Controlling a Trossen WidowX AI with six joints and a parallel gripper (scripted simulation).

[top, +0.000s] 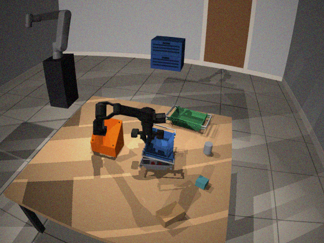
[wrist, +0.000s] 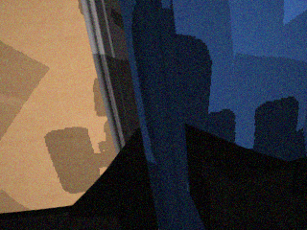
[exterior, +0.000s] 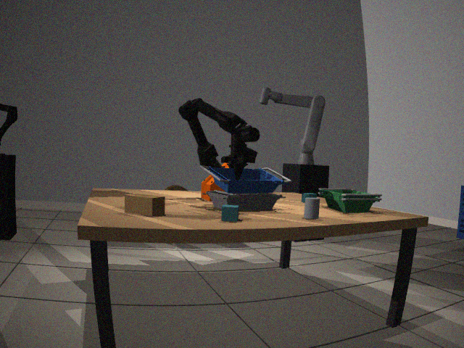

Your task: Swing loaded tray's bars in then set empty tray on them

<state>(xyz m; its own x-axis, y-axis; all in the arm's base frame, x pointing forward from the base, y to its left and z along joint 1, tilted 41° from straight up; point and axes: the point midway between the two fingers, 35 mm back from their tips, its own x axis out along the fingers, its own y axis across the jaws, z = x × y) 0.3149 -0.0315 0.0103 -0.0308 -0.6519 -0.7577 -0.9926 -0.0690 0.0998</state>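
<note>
The loaded grey tray [top: 157, 167] [exterior: 243, 202] stands mid-table, with red blocks [top: 153, 163] showing at its near side. The empty blue tray [top: 167, 143] [exterior: 258, 184] [wrist: 259, 29] is right above it, roughly level. Its own wire bars are swung outward in the exterior view. My gripper [top: 148, 142] [exterior: 238, 177] [wrist: 159, 134] is shut on the blue tray's side wall, one finger inside and one outside. Grey rods [wrist: 98, 50] run beside that wall in the wrist view. The grey tray's bars are mostly hidden; whether the blue tray touches them I cannot tell.
A green tray [top: 189, 118] [exterior: 350, 202] stands at the far right. An orange block [top: 108, 137] is left of the trays. A grey cylinder [top: 207, 148] [exterior: 311, 208], a teal cube [top: 202, 182] [exterior: 229, 212] and a brown block [top: 171, 214] [exterior: 144, 205] stand on the table.
</note>
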